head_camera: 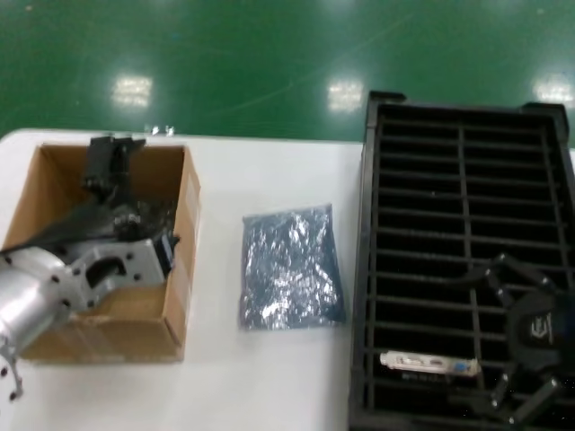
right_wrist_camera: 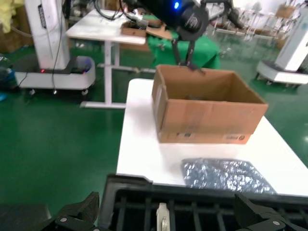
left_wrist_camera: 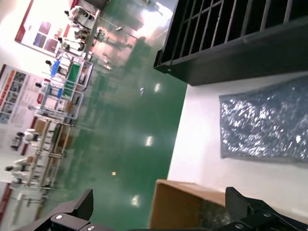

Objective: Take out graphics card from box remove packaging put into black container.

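The graphics card [head_camera: 429, 365] stands in a near slot of the black container [head_camera: 463, 180], silver bracket up; its bracket [right_wrist_camera: 162, 217] shows between my right gripper's fingers. My right gripper [head_camera: 490, 339] hovers open just above that slot, holding nothing. The packaging [head_camera: 292, 268] lies flat and empty on the white table between the container and the box [head_camera: 175, 296]. My left gripper [head_camera: 106, 171] hovers above the box, open [left_wrist_camera: 161, 214], its fingertips [left_wrist_camera: 243, 206] apart over the box's far rim [left_wrist_camera: 185, 190].
Dark glossy bagged bundles [head_camera: 117, 220] fill the box under the left arm. The container's other slots look unfilled. Its rim [right_wrist_camera: 139, 187] lies close under the right gripper. Green floor lies beyond the table's far edge.
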Robot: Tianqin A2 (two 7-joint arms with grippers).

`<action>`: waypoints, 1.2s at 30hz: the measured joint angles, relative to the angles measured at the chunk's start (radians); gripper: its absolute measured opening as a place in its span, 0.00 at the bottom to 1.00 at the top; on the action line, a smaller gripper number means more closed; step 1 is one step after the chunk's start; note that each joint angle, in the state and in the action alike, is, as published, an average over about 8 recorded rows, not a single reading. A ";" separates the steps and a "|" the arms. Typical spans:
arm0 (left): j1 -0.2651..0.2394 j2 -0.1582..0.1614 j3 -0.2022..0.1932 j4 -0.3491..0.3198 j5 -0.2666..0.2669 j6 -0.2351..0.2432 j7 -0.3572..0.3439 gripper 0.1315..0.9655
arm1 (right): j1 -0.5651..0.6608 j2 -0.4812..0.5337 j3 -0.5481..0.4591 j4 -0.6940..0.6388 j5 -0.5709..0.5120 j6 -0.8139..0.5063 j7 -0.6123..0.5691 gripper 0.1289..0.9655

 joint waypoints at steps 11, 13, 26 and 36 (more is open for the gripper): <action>0.035 0.005 0.013 0.047 -0.176 -0.097 0.001 1.00 | -0.090 -0.058 0.033 0.037 0.008 0.177 0.007 1.00; 0.044 0.008 0.015 0.056 -0.210 -0.120 0.005 1.00 | -0.109 -0.071 0.040 0.045 0.009 0.216 0.008 1.00; 0.101 0.026 0.024 0.115 -0.430 -0.267 0.034 1.00 | -0.237 -0.153 0.086 0.097 0.020 0.468 0.017 1.00; 0.146 0.040 0.032 0.161 -0.600 -0.381 0.057 1.00 | -0.335 -0.216 0.122 0.137 0.029 0.663 0.024 1.00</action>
